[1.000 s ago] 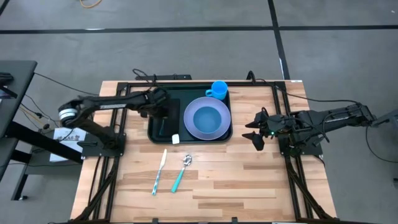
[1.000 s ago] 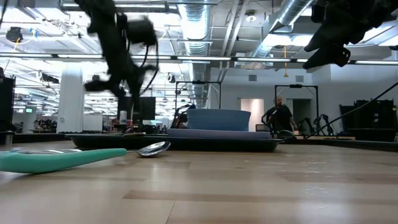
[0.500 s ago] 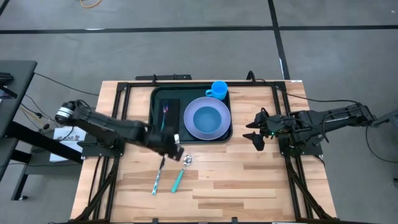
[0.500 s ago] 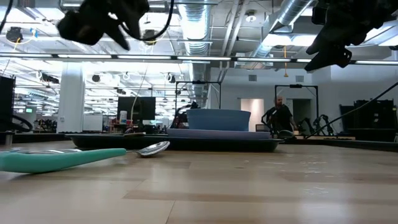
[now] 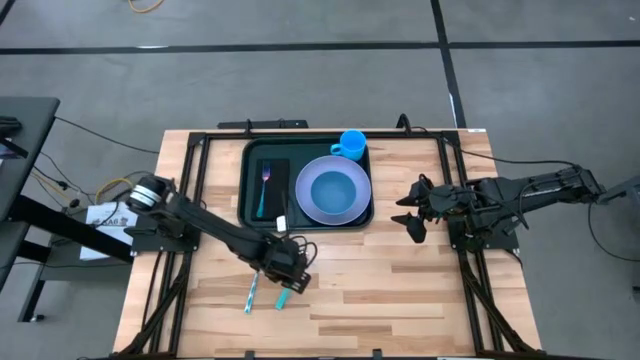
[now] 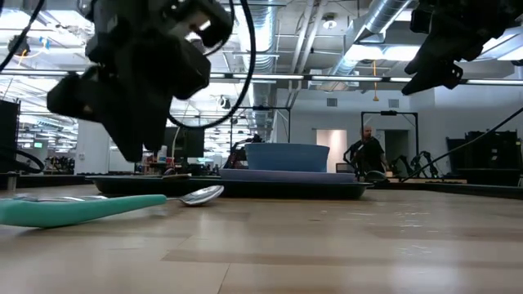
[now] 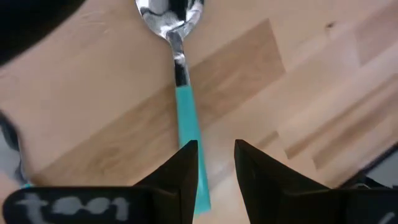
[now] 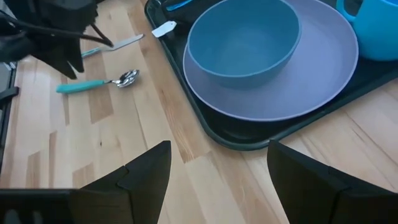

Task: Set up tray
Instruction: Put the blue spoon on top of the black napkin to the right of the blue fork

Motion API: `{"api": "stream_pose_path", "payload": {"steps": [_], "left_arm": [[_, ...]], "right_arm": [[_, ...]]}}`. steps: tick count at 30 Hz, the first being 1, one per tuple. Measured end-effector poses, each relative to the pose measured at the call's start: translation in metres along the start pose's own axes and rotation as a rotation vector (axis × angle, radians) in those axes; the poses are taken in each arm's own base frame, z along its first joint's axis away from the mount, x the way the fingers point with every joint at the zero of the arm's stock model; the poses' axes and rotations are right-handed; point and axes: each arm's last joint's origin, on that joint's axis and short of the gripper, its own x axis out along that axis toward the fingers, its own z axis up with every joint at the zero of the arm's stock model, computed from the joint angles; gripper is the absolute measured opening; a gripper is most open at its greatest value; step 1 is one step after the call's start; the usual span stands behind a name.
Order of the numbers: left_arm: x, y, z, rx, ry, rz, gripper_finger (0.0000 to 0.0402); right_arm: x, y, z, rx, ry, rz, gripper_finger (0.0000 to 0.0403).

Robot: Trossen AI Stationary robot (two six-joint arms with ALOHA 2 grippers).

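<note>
From above we see a wooden bench (image 5: 400, 290) with a dark green tray (image 5: 250, 185) sitting toward its far middle. On the tray rest a lilac plate (image 5: 334, 212) with a blue bowl (image 5: 334, 190) on it, a blue cup (image 5: 351, 144) in the far right corner, and a black napkin (image 5: 280, 180) on the left carrying a fork (image 5: 264, 185) with a teal handle.

The left claw (image 5: 285, 270) hovers over the bare wood just in front of the tray. Its wrist camera looks straight down on a spoon (image 7: 177, 68) with a teal handle, and we see its 2 fingers (image 7: 183, 171) slightly parted, one on either side of the handle's end, holding nothing (whether they touch the handle, we cannot tell). Beside the spoon lies a knife (image 5: 251, 291), partly hidden by the arm.

The right claw (image 5: 412, 214) waits in the air over the bench to the right of the tray, its fingers (image 8: 146, 168) spread wide and empty.

In the level view, a person (image 6: 367, 153) stands far back in the room.
</note>
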Motion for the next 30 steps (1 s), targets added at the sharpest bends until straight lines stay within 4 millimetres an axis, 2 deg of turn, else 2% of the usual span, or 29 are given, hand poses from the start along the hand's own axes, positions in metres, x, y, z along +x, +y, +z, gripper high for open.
{"api": "stream_pose_path", "payload": {"steps": [5, 13, 20, 26, 30], "left_arm": [[0.009, 0.002, 0.001, 0.0, -0.023, 0.035, 0.0104], [0.01, 0.003, 0.003, 0.001, -0.076, 0.048, 0.0142], [0.04, 0.005, 0.003, 0.023, 0.02, 0.079, 0.0155], [0.047, 0.007, 0.004, 0.021, 0.015, 0.106, 0.0146], [0.047, 0.009, 0.004, 0.021, 0.001, 0.121, 0.0106]], "right_arm": [[0.0, 0.0, 0.0, 0.008, 0.0, 0.0, 0.0255], [0.0, 0.0, 0.0, 0.009, 0.001, 0.002, 0.0255], [0.0, 0.0, 0.0, 0.01, 0.007, 0.009, 0.0255], [0.0, 0.0, 0.0, 0.009, 0.008, 0.008, 0.0255], [0.0, 0.0, 0.0, 0.009, 0.008, 0.008, 0.0255]]}}
